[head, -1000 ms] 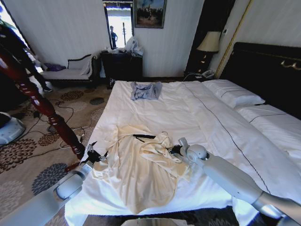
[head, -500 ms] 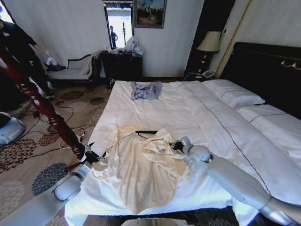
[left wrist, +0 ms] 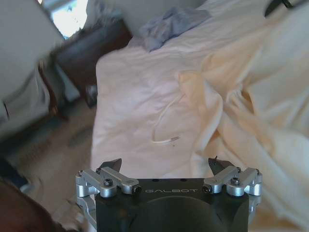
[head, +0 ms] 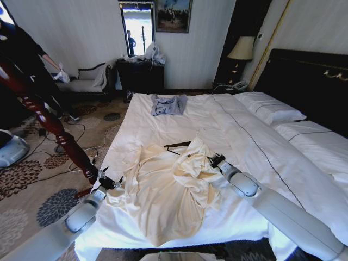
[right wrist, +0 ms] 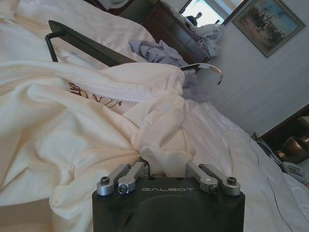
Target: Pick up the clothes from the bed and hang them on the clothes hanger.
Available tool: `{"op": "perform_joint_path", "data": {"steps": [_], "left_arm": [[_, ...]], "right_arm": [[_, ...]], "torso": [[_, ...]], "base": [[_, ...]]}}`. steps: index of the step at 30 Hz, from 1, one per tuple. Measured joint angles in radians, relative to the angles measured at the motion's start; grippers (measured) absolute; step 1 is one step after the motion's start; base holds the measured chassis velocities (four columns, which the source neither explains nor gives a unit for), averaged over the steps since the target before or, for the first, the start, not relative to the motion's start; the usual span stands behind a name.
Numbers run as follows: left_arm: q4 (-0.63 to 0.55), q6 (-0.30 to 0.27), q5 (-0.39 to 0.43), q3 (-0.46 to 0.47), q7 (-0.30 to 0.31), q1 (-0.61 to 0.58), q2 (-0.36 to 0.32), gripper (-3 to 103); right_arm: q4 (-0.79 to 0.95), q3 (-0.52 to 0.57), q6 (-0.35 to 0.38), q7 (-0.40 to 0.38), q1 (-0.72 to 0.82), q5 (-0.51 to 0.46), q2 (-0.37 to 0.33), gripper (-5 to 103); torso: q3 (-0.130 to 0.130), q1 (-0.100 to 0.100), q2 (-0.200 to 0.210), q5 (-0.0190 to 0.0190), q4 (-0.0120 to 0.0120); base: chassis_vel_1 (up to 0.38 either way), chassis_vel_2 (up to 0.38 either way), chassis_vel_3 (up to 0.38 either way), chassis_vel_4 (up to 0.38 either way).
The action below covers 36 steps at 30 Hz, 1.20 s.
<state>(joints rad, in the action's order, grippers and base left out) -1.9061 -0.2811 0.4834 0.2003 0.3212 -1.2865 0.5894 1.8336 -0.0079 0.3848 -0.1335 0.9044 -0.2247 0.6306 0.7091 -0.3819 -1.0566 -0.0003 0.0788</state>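
Note:
The cream clothes (head: 163, 190) lie wrinkled across the near part of the bed (head: 217, 122). My right gripper (head: 216, 160) is shut on a bunched fold of the clothes (right wrist: 72, 121), pulling their upper end up off the duvet. The dark clothes hanger (head: 179, 145) sits in that raised end; its bar (right wrist: 91, 46) and silver hook (right wrist: 207, 67) stick out of the cloth. At the bed's left edge my left gripper (head: 109, 181) stands open beside the garment's hem (left wrist: 251, 96), its fingers (left wrist: 113, 166) holding nothing.
A small grey-blue garment (head: 168, 103) lies at the bed's far end. White pillows (head: 269, 109) rest by the dark headboard. A reddish-brown wooden post (head: 49, 122) leans over the carpet to the left, with cables on the floor. A white cord (left wrist: 164, 125) lies on the duvet.
My right gripper has moved up and away from me with the cloth in it, lifting the garment's top; the hanger has gone with it, farther up the bed. The left arm has barely moved.

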Motion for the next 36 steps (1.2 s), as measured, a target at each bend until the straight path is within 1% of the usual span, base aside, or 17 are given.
{"op": "perform_joint_path", "data": {"steps": [1, 3, 4, 6, 7, 8, 9, 11, 14, 15, 18, 24, 25, 29, 30, 31, 36], "left_arm": [[0.003, -0.005, 0.057, 0.008, 0.002, 0.008, 0.005, 100], [0.011, -0.004, 0.127, 0.015, 0.004, 0.030, 0.014, 100], [0.019, -0.002, 0.181, 0.007, 0.004, 0.067, 0.025, 100], [0.022, 0.000, 0.206, 0.003, 0.003, 0.085, 0.029, 100], [0.030, 0.000, 0.252, -0.003, 0.002, 0.113, 0.038, 100], [0.047, 0.001, 0.304, -0.014, 0.002, 0.154, 0.051, 100], [0.047, 0.001, 0.304, -0.014, 0.002, 0.154, 0.051, 100], [0.070, 0.002, 0.349, -0.028, 0.001, 0.198, 0.064, 100], [0.145, -0.005, 0.461, -0.087, 0.001, 0.334, 0.105, 100], [0.145, -0.005, 0.461, -0.087, 0.001, 0.334, 0.105, 100], [0.223, -0.021, 0.534, -0.163, 0.002, 0.468, 0.153, 100], [0.301, 0.004, 0.563, -0.258, -0.001, 0.593, 0.239, 100], [0.301, 0.004, 0.563, -0.258, -0.001, 0.593, 0.239, 100], [0.356, -0.012, 0.550, -0.322, 0.025, 0.659, 0.305, 100], [0.373, -0.018, 0.550, -0.336, 0.032, 0.675, 0.321, 102], [0.373, -0.018, 0.550, -0.336, 0.032, 0.675, 0.321, 102], [0.464, -0.067, 0.584, -0.393, 0.074, 0.740, 0.390, 98]], "right_arm": [[-0.005, -0.027, -0.003, 0.000, -0.025, -0.001, 0.012, 22], [-0.012, -0.066, -0.009, 0.002, -0.064, -0.006, 0.032, 22], [-0.012, -0.083, -0.013, 0.003, -0.080, -0.007, 0.041, 22], [-0.012, -0.090, -0.014, 0.003, -0.087, -0.008, 0.046, 22], [-0.013, -0.104, -0.016, 0.003, -0.101, -0.008, 0.056, 22], [-0.015, -0.118, -0.018, 0.003, -0.115, -0.008, 0.066, 22], [-0.015, -0.118, -0.018, 0.003, -0.115, -0.008, 0.066, 22], [-0.015, -0.124, -0.019, 0.003, -0.119, -0.009, 0.071, 22], [-0.012, -0.123, -0.022, 0.003, -0.111, -0.010, 0.066, 22], [-0.012, -0.123, -0.022, 0.003, -0.111, -0.010, 0.066, 22], [-0.009, -0.113, -0.023, 0.003, -0.105, -0.013, 0.060, 22], [-0.001, -0.111, -0.020, 0.001, -0.108, -0.022, 0.065, 22], [-0.001, -0.111, -0.020, 0.001, -0.108, -0.022, 0.065, 22], [0.000, -0.110, -0.018, 0.001, -0.110, -0.025, 0.064, 22], [0.000, -0.110, -0.018, 0.000, -0.111, -0.026, 0.064, 22], [0.000, -0.110, -0.018, 0.000, -0.111, -0.026, 0.064, 22], [0.000, -0.110, -0.014, -0.001, -0.115, -0.030, 0.064, 22]], "torso": [[0.000, 0.000, 0.000, 0.0001, 0.0001], [0.000, 0.000, 0.000, 0.0010, -0.0020], [0.000, 0.000, 0.000, -0.0001, -0.0025], [0.000, 0.000, 0.000, -0.0005, -0.0020], [0.000, 0.000, 0.000, -0.0001, -0.0008], [0.000, 0.000, 0.000, 0.0003, -0.0008], [0.000, 0.000, 0.000, 0.0003, -0.0008], [0.000, 0.000, 0.000, 0.0006, -0.0010], [0.000, 0.000, 0.000, 0.0001, -0.0012], [0.000, 0.000, 0.000, 0.0001, -0.0012], [0.000, 0.000, 0.000, 0.0004, -0.0007], [0.000, 0.000, 0.000, 0.0005, -0.0012], [0.000, 0.000, 0.000, 0.0005, -0.0012], [0.000, 0.000, 0.000, 0.0004, -0.0010], [0.000, 0.000, 0.000, 0.0004, -0.0010], [0.000, 0.000, 0.000, 0.0004, -0.0010], [0.000, 0.000, 0.000, 0.0004, -0.0009]], "base": [[0.000, 0.000, 0.000, 0.000], [0.000, 0.000, 0.000, 0.000], [0.000, 0.000, 0.000, 0.000], [0.000, 0.000, 0.000, 0.000], [0.000, 0.000, 0.000, 0.000], [0.000, 0.000, 0.000, 0.000], [0.000, 0.000, 0.000, 0.000], [0.000, 0.000, 0.000, 0.000], [0.000, 0.000, 0.000, 0.000], [0.000, 0.000, 0.000, 0.000], [0.000, 0.000, 0.000, 0.000], [0.000, 0.000, 0.000, 0.000], [0.000, 0.000, 0.000, 0.000], [0.000, 0.000, 0.000, 0.000], [0.000, 0.000, 0.000, 0.000], [0.000, 0.000, 0.000, 0.000], [0.000, 0.000, 0.000, 0.000]]}}
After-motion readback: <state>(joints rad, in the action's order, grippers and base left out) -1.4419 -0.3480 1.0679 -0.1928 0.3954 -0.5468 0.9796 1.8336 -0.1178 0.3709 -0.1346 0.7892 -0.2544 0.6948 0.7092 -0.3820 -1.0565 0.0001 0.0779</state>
